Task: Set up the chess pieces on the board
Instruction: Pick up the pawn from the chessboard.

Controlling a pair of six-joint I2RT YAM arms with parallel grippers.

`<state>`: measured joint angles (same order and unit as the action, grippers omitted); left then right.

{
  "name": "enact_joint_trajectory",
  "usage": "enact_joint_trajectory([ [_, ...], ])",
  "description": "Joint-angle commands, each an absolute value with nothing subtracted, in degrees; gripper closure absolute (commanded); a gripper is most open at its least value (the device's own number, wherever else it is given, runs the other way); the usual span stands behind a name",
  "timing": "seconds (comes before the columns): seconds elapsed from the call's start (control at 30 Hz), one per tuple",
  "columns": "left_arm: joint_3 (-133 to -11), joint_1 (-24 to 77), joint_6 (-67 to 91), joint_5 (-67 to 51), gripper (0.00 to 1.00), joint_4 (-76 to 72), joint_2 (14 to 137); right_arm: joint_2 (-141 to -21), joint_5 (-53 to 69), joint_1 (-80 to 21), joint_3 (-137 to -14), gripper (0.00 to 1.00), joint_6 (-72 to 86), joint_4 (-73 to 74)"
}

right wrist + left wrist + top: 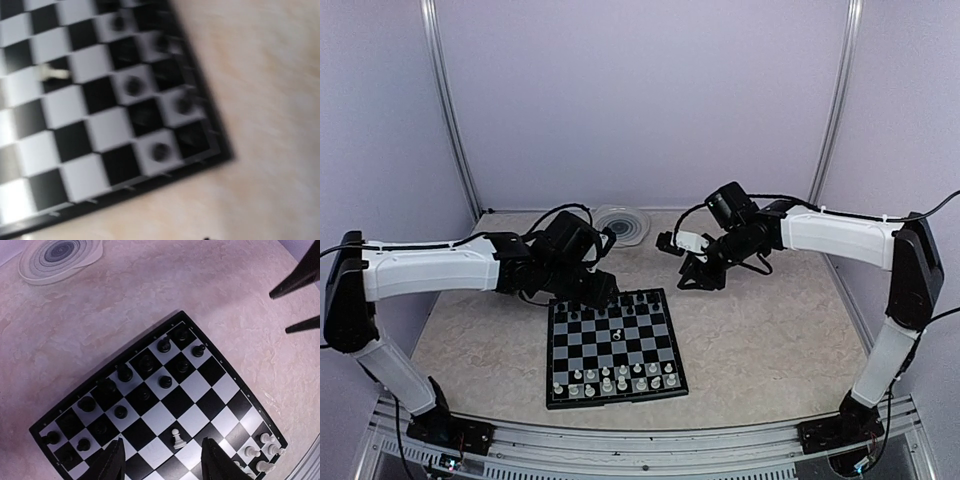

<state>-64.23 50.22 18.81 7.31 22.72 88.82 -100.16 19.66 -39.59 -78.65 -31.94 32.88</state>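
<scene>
The board [660, 345] lies at the table's middle front. White chess pieces [615, 378] fill its two near rows, and black ones [145, 362] stand on its far rows. A single white pawn [176, 438] lies alone on its side on a dark square mid-board. My left gripper [162, 442] hovers open over the board's far left part, with that pawn below and between its fingers [112, 462], untouched. My right gripper [692, 280] hangs just off the board's far right corner. Its two dark fingers [297, 282] stand apart with nothing between them. The right wrist view is blurred and shows only the board's corner.
A round clear ridged plate [623, 224] sits at the back of the table behind the left gripper. Purple walls and metal posts close in the back and sides. Bare marbled tabletop [770, 340] lies to the right of the board.
</scene>
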Motion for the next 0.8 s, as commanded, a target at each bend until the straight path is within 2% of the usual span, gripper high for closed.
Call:
enact_joint_trajectory([
  [0.0,-71.06,53.37,26.1,10.55,0.48,32.23,96.99,-96.73,17.19,-38.44,-76.57,0.63,-29.94,26.26],
  [0.4,-81.06,54.65,27.61,7.78,0.52,40.79,110.1,-96.39,16.58,-38.06,-74.18,0.62,-30.76,24.9],
  [0.77,-80.77,54.67,27.04,6.87,0.54,42.75,112.39,-97.43,17.03,-38.06,-74.26,0.61,-31.0,25.21],
])
